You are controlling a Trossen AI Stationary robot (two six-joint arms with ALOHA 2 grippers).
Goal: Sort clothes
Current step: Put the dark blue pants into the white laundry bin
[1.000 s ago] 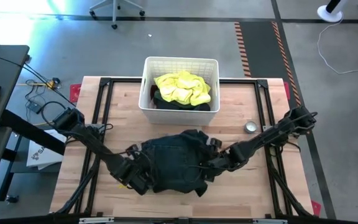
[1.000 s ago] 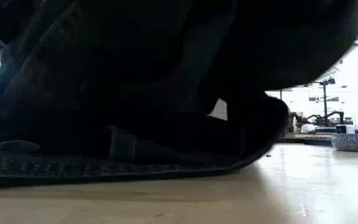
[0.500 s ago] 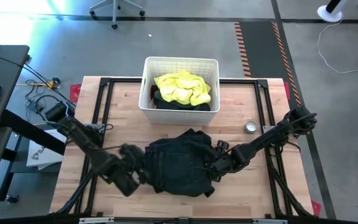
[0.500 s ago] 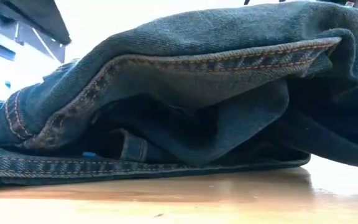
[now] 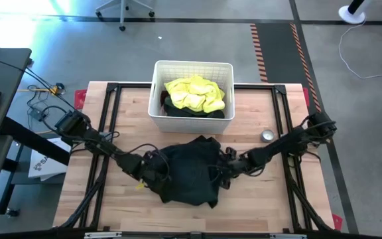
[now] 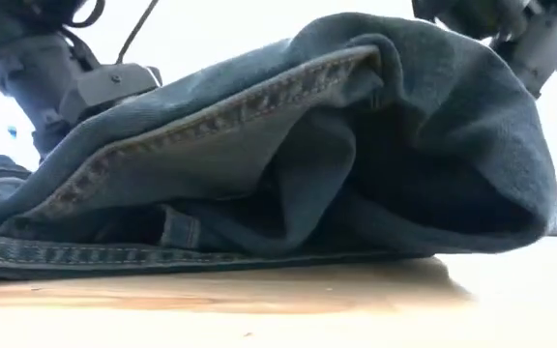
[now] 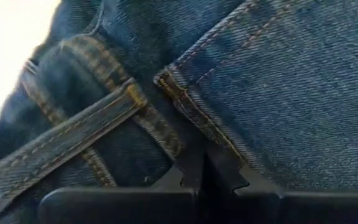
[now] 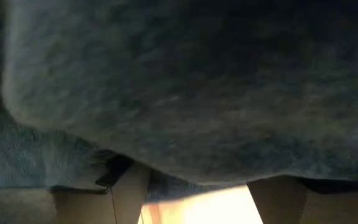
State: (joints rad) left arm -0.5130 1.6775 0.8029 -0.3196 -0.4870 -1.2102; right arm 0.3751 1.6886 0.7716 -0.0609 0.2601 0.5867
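Wooden table [image 5: 111, 199] carries the work, and you have the jeans [image 5: 191, 169] bunched at its middle, in front of the white basket [image 5: 156, 99]. That basket already holds a yellow shirt [image 5: 194, 93] on top of a darker garment. A small round tin [image 5: 267, 136] sits well apart, towards the right arm's side.

Your left gripper [image 5: 152, 174] is at the jeans' left edge, fingers [image 7: 185, 177] pinched together on a fold of denim beside a seam. Your right gripper [image 5: 229, 166] is at the right edge, fingers [image 8: 126, 180] standing apart with cloth draped over them; no grip on that side is evident.

My judgement: you are folding or gathering the jeans before moving them. To do it well:
- Confirm the left pinch has caught more than one thin layer before lifting.
- Close the right fingers on a thick edge, not loose drape.
- Raise both sides evenly, so the bundle does not sag and unroll.
- Keep the trailing cloth clear of the basket.
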